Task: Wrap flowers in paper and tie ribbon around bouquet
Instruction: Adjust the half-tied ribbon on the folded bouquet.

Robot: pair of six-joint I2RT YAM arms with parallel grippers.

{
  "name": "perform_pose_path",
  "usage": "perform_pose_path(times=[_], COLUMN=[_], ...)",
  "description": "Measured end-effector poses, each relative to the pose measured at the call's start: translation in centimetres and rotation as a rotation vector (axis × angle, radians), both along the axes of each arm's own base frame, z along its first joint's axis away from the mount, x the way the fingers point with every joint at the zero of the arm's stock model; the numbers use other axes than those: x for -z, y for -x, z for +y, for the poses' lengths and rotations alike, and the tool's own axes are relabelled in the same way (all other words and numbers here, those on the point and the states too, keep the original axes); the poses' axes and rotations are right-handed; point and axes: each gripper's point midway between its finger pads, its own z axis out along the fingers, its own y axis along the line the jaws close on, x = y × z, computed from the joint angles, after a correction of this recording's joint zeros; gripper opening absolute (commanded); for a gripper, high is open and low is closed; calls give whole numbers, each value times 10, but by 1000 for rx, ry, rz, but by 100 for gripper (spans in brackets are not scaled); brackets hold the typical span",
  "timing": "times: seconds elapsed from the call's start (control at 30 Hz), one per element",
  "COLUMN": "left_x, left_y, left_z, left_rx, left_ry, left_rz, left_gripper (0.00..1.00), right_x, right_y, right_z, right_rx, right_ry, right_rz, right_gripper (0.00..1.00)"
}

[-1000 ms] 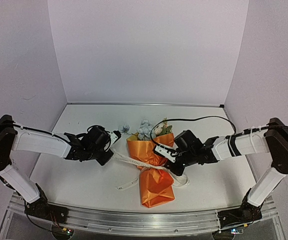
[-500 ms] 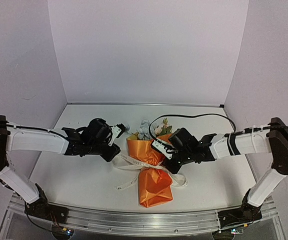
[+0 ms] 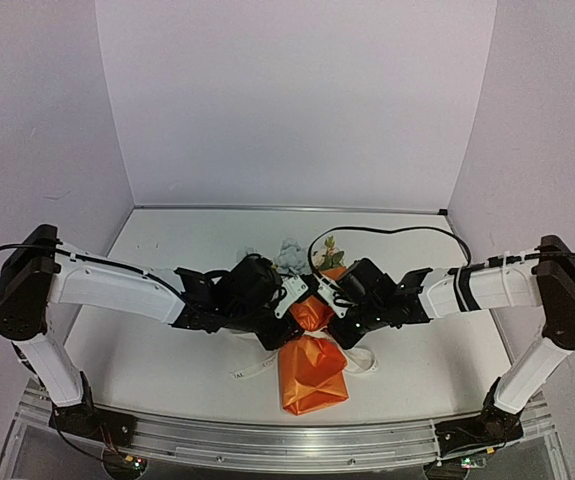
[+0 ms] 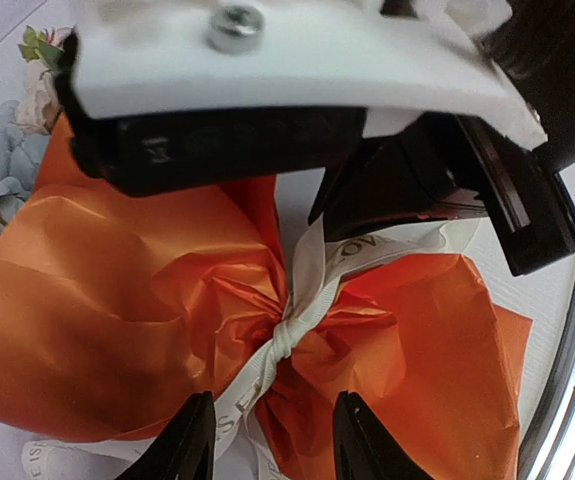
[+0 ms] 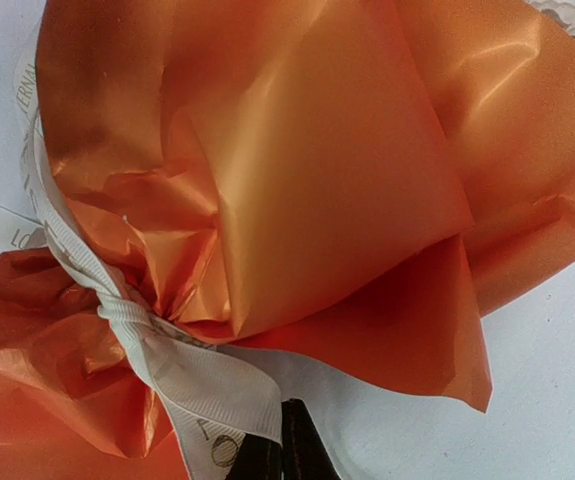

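2 grippers meet over the crinkly orange paper bouquet [image 3: 312, 372]: the left gripper [image 4: 272, 445] has swung in, fingers newly parted astride the cream lettered ribbon [image 4: 289, 330] knotted at its waist. The right gripper [image 5: 270, 455] pinches a ribbon tail; tightening seems next.

The bench [image 3: 157, 370] is a plain white surface, boxed in by a pale lilac back panel [image 3: 287, 100] and two side panels of the same colour, one on the left [image 3: 37, 120] and one on the right [image 3: 557, 120]. A thin dark seam [image 3: 287, 208] marks where the back panel meets the bench. Along the near edge runs a ribbed aluminium rail [image 3: 267, 440].
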Motion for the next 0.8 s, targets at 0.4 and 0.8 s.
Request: perform_pose_path(times=[0.4, 0.8], left_x=[15, 34], left_y=[24, 25], left_z=[-15, -12], left_rx=[102, 84], left_ry=[-2, -53], left_rz=[77, 99], left_gripper=[37, 3], right_x=[1, 1], right_y=[1, 0], right_z=[-1, -1], right_rx=[42, 50], right_ry=[-17, -18], right_rz=[23, 22], right_gripper=[0, 0])
